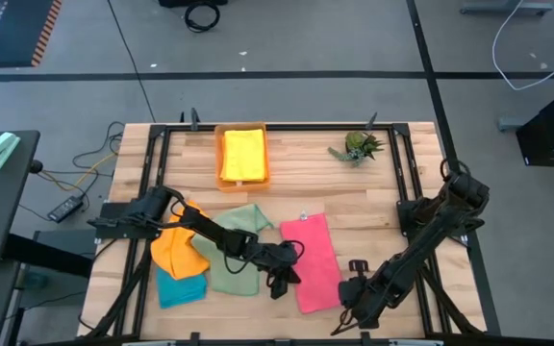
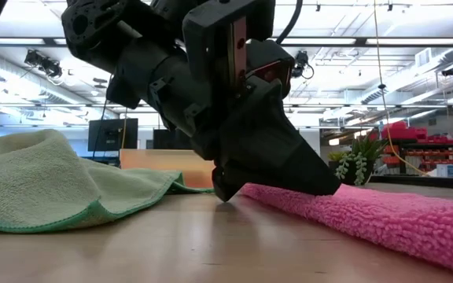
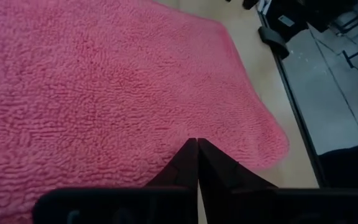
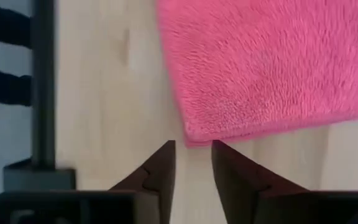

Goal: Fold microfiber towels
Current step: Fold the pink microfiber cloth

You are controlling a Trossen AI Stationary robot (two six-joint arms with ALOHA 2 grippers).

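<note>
Just ahead of the right claw [image 4: 192,163], parted narrowly, lies the pink towel [image 4: 272,62] corner

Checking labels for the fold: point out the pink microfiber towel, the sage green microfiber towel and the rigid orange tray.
Pink microfiber towel [image 1: 314,259], high view, middle of the cloth.
Sage green microfiber towel [image 1: 227,274], high view, bare cloth near the left arm.
Rigid orange tray [image 1: 221,179], high view, near rim corner.

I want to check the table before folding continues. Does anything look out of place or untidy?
Nothing damaged or spilled. The orange towel, teal towel and green towel lie crumpled and overlapping at the left; the pink towel lies flat.
</note>
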